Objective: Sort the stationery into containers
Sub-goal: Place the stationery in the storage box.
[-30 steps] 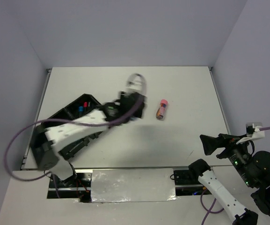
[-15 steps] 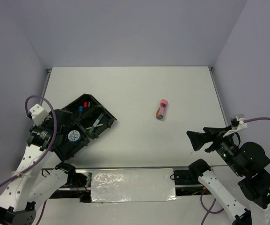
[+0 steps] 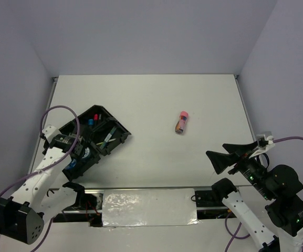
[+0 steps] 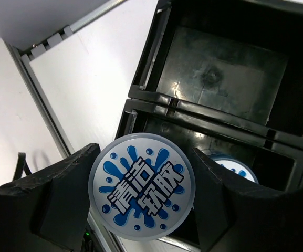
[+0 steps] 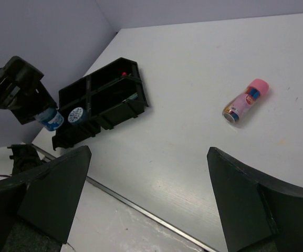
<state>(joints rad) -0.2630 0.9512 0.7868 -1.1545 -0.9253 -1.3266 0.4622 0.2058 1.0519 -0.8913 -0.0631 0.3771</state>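
My left gripper (image 4: 142, 193) is shut on a round blue-white tub of cleaning gel and holds it over the near end of the black organiser tray (image 4: 204, 107). A second tub of cleaning gel lies in the compartment just below. In the top view the left gripper (image 3: 73, 159) is at the tray's (image 3: 121, 137) near-left corner. Highlighters (image 3: 92, 119) and thin pens (image 3: 108, 137) lie in other compartments. The pink-orange tube (image 3: 181, 122) lies alone on the table, also in the right wrist view (image 5: 246, 100). My right gripper (image 3: 229, 156) is open and empty, well short of the tube.
The white table (image 3: 156, 100) is walled at the back and both sides. A metal strip (image 3: 151, 188) runs along the near edge. The left arm's purple cable (image 3: 56, 111) loops above the tray's left end.
The left arm has swung back from the table's middle to the tray's near-left end with the tub of cleaning gel in it. The right gripper has drifted slightly left.
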